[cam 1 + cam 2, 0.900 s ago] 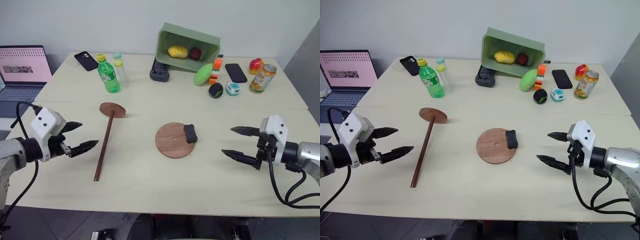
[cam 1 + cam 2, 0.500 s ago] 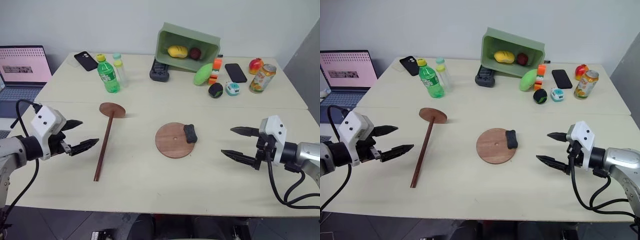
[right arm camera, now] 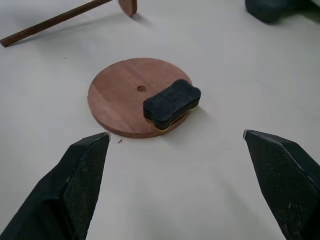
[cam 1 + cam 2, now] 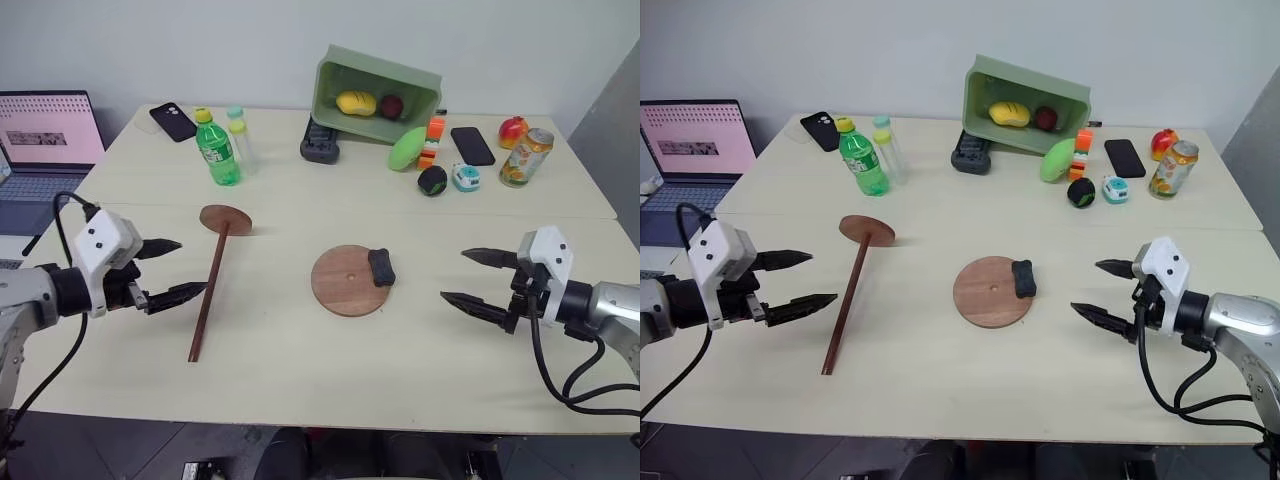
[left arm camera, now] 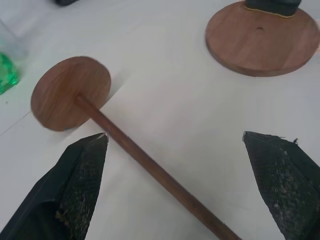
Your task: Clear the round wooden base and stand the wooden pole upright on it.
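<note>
— Position of task items?
— Round wooden base [image 4: 348,280] flat at table centre, hole visible; black sponge block [image 4: 381,267] resting on its right edge. Wooden pole [image 4: 211,289] lying flat to the left, disc end far, rod end near.

— Grippers?
— Left gripper [image 4: 168,271] spread wide, empty, just left of pole. Right gripper [image 4: 478,280] spread wide, empty, right of base, apart from it.

— Legible writing?
— None readable on green bottle [image 4: 216,148] or can [image 4: 525,157].
</note>
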Robot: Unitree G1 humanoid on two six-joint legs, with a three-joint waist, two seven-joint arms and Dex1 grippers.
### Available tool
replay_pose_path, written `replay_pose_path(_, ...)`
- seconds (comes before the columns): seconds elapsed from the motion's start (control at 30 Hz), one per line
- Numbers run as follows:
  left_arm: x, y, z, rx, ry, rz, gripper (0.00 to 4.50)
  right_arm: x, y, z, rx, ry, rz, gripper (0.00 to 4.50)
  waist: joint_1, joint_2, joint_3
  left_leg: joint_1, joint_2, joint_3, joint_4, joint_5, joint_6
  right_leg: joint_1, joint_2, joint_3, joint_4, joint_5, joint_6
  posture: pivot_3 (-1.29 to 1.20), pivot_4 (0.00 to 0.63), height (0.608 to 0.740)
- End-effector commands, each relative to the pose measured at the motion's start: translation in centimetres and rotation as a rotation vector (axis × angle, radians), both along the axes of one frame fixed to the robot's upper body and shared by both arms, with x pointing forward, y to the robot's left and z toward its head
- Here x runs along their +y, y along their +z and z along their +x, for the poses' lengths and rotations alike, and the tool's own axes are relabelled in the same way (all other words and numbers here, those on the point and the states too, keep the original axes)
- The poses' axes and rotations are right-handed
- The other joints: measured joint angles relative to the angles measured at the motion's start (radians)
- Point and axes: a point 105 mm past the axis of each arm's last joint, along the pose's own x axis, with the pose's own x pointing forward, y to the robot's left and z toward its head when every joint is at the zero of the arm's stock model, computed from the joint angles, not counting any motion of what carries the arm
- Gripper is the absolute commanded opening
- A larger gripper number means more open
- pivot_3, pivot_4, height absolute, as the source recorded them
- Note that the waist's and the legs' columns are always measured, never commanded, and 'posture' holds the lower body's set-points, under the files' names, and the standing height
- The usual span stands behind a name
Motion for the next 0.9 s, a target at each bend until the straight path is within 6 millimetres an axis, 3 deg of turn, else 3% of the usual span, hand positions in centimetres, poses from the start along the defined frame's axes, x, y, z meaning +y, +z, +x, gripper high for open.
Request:
replay_pose_path(0.03, -2.3, 1.3, -0.1, -0.032, -0.12, 0.023, 4.5, 1.9, 1.1, -0.3, -0.072, -0.008, 0.02, 4.5, 0.0, 0.0, 0.0, 0.0, 0.0, 0.0, 0.0, 0.0, 0.0, 0.0, 0.0, 0.0, 0.0, 0.0, 0.0, 0.0, 0.15, 0.74)
replay_pose_path(0.17, -4.5, 1.3, 0.0, -0.041, -0.225, 0.047, 4.5, 3.9, 0.7, 0.3, -0.097, -0.085, 0.065, 4.5, -0.002, 0.0, 0.0, 0.0, 0.0, 0.0, 0.0, 0.0, 0.0, 0.0, 0.0, 0.0, 0.001, 0.0, 0.0, 0.0, 0.15, 0.74)
replay_pose_path(0.3, -7.2, 1.5, 0.7, -0.064, -0.323, 0.036, 4.5, 5.5, -0.8, 2.6, -0.117, -0.279, 0.116, 4.5, -0.003, 0.0, 0.0, 0.0, 0.0, 0.0, 0.001, 0.0, 0.0, -0.001, 0.002, 0.0, 0.002, 0.0, 0.0, 0.0, 0.15, 0.74)
replay_pose_path(0.43, -9.1, 1.2, 1.1, -0.075, -0.397, 0.03, 4.5, 7.5, -2.5, 3.4, -0.095, -0.362, 0.157, 4.5, -0.003, 0.0, 0.0, -0.003, -0.001, 0.002, 0.001, 0.0, -0.001, -0.005, 0.003, 0.0, 0.004, 0.0, 0.0, 0.0, 0.15, 0.74)
replay_pose_path(0.6, -9.9, 0.9, 1.6, -0.079, -0.425, 0.024, 4.5, 8.6, -4.2, 4.3, -0.046, -0.45, 0.188, 4.5, -0.006, 0.0, 0.0, -0.004, -0.001, 0.004, 0.001, 0.0, -0.001, -0.009, 0.003, 0.002, 0.007, 0.0, 0.0, 0.0, 0.15, 0.74)
replay_pose_path(0.9, -10.5, 0.5, 1.5, -0.077, -0.452, 0.039, 4.5, 9.9, -5.6, 5.9, 0.003, -0.476, 0.213, 4.5, -0.007, 0.0, 0.0, -0.003, 0.0, 0.004, 0.001, 0.0, 0.0, -0.009, 0.004, 0.002, 0.008, 0.0, 0.0, 0.0, 0.15, 0.74)
